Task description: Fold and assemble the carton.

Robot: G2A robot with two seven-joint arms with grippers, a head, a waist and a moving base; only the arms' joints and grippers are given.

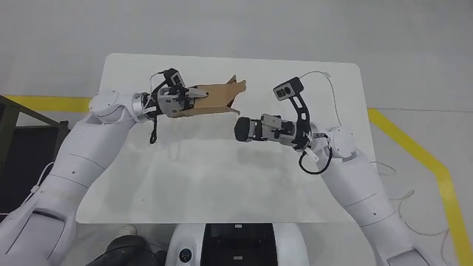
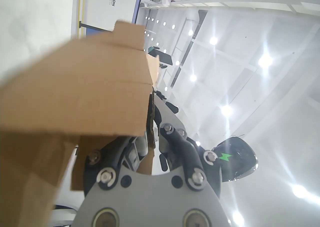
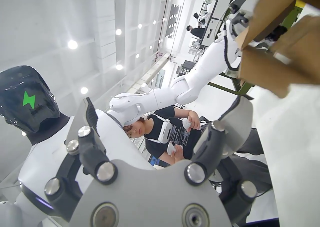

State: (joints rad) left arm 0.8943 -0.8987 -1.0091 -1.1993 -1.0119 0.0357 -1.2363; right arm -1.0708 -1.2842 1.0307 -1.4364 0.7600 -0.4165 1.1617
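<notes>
Where the left fingers (image 1: 196, 97) are pinched shut on one end of the carton (image 1: 222, 96), the hold takes in a single edge of brown board, which the left wrist view shows running between them.

Right fingers (image 1: 241, 128): spread wide, holding nothing. They are near the carton's free end but apart from it, on the side nearer the robot.

Carton: brown corrugated board, not yet squared up, held over the far middle of the tabletop (image 1: 222, 192). Whether its underside touches cannot be told.

Flaps (image 1: 236, 85): at the free end, splayed and unfolded, pointing toward the right fingers.

Step in hand, as judged: left fingers as holder, right fingers as folder, no flap yet turned in. Task progress looks early.

Handling notes:
- The pinch is at one end only, so a push at the far flaps is likely to swing or twist the board. Press along the crease, toward the held end, not across it.
- Take one flap at a time, using the flat of a finger rather than its tip, since a tip may dent corrugated board.
- Close the right fingers only if a flap needs pulling.

Risk: board slipping from the left pinch under a hard push.
</notes>
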